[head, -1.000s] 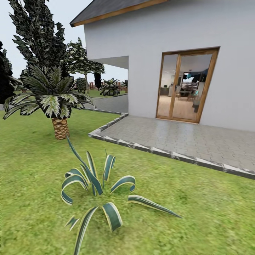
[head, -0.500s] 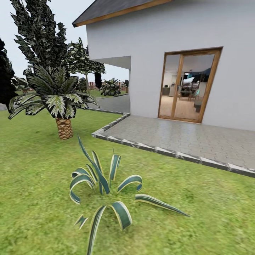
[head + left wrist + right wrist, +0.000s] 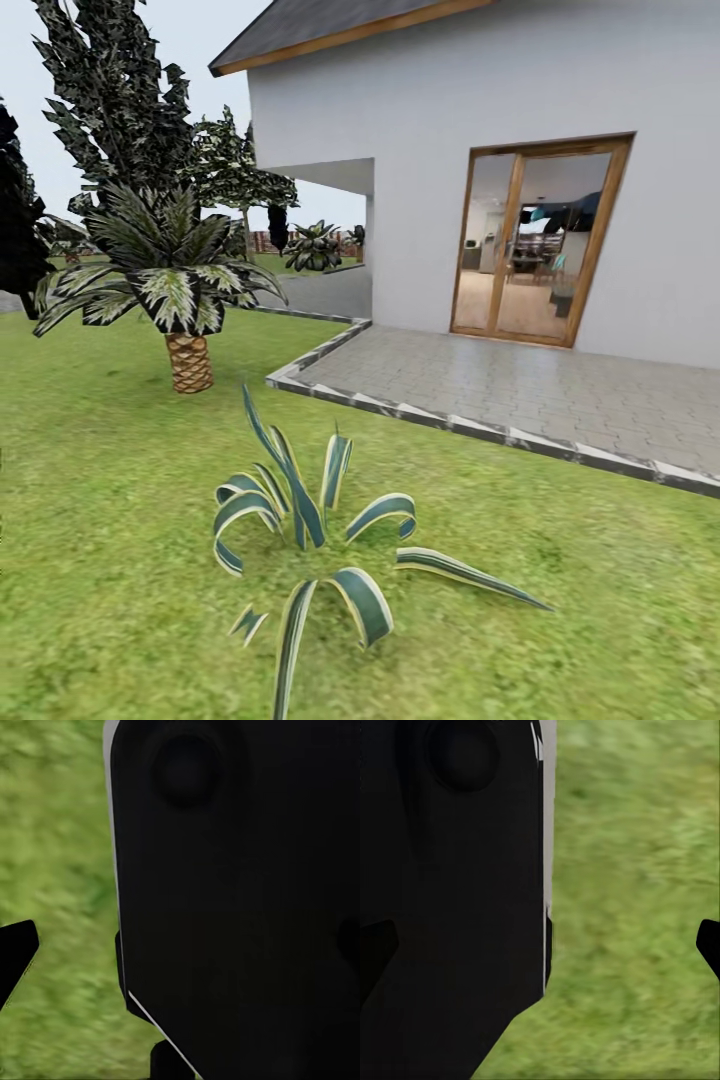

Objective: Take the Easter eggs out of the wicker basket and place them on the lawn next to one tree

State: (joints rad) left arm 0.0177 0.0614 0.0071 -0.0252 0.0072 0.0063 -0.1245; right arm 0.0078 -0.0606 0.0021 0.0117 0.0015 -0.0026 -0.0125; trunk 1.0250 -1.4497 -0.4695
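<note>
The Easter eggs and the wicker basket are out of view. In the head view the lawn (image 3: pixel 100 480) spreads across the foreground of the garden. A tall tree (image 3: pixel 115 100) with dark green, pale-flecked foliage rises at the back left, its trunk hidden behind a palm. My left gripper (image 3: pixel 180 952) hangs over grass beside a black part of the robot, one fingertip (image 3: pixel 15 960) showing at the frame's edge. My right gripper (image 3: pixel 540 949) is also over grass, with a fingertip (image 3: pixel 709 945) far out at the edge. Both stand open and hold nothing.
A striped spiky plant (image 3: pixel 300 520) grows on the grass right ahead. A short palm (image 3: pixel 185 290) stands at the left. A paved terrace (image 3: pixel 520 390) with a raised curb (image 3: pixel 450 425) fronts the white house (image 3: pixel 450 100) and its glass door (image 3: pixel 535 245). A near-black tree (image 3: pixel 15 220) stands far left.
The whole head picture has slid a little to the right, so the camera has moved. Nothing in the garden itself has shifted.
</note>
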